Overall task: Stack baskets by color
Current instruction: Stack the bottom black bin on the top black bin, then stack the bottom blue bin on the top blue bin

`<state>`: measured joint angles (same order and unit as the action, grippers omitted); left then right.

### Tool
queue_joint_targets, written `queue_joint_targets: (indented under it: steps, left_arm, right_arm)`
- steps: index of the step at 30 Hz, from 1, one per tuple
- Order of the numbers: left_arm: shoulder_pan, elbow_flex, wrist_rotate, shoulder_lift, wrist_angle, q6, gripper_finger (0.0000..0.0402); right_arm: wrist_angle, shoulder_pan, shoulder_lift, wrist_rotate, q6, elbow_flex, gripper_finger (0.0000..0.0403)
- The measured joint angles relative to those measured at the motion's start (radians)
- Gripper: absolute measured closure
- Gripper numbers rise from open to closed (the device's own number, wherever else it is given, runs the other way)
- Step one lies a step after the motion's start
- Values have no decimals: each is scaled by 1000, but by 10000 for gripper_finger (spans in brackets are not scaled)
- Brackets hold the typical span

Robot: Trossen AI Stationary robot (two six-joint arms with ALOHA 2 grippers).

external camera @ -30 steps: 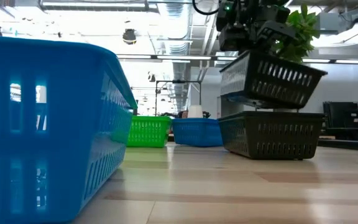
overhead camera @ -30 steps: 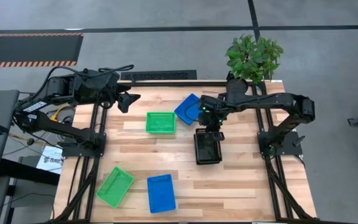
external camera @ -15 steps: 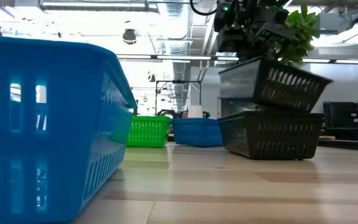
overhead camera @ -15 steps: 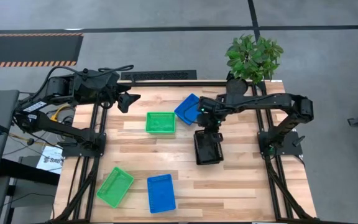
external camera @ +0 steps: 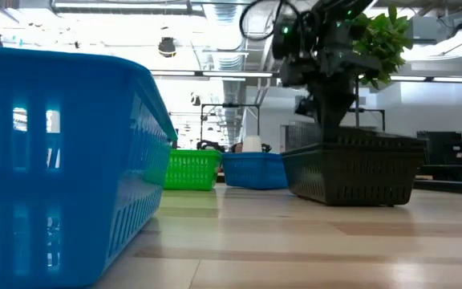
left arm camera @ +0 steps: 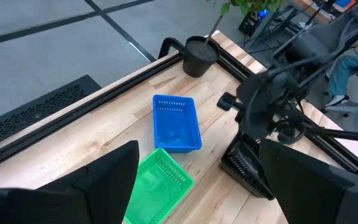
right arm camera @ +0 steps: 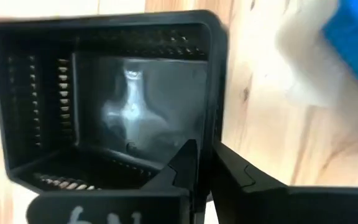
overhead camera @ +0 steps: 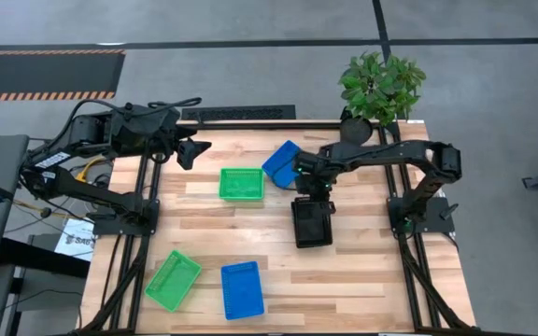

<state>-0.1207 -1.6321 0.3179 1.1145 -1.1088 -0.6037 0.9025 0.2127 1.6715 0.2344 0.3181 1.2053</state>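
The right arm reaches from the table's right side across toward its middle, elbow bent, wrist pointing down. The right gripper (overhead camera: 312, 194) sits low over the table's centre; its two fingers (right arm camera: 229, 174) stand one on each side of a thin wall, a narrow gap between them (slightly parted). The left arm is folded back at the table's far left corner, its left gripper (overhead camera: 194, 149) raised, fingers spread wide.
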Motion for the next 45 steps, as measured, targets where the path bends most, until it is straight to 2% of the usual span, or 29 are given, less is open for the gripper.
queue_joint_targets:
  steps: [8,16,21,27,30,36,40,45]
  left_arm:
    - [0,0,2,0,0,0,82]
    - [0,0,-37,0,-2,-3,82]
    - [0,0,-103,0,-83,-14,82]
    - [54,4,-130,26,-349,-102,82]
    - [113,63,-142,13,-360,-121,82]
    - [203,225,-182,-59,-304,-123,82]
    - [227,320,-177,-115,-221,-135,82]
    - [260,426,-213,-166,-125,-169,82]
  right_arm:
    - [-4,-3,54,2,13,1,315]
    - [12,6,-19,2,-46,27,215]
    - [5,16,-120,-2,-181,52,168]
    - [-106,-45,-203,-4,-426,54,169]
    - [-234,-126,-191,-30,-537,54,175]
    - [-438,-304,-65,-153,-697,102,180]
    - [-451,-383,56,-188,-770,207,181]
    - [-430,-447,241,-212,-754,358,181]
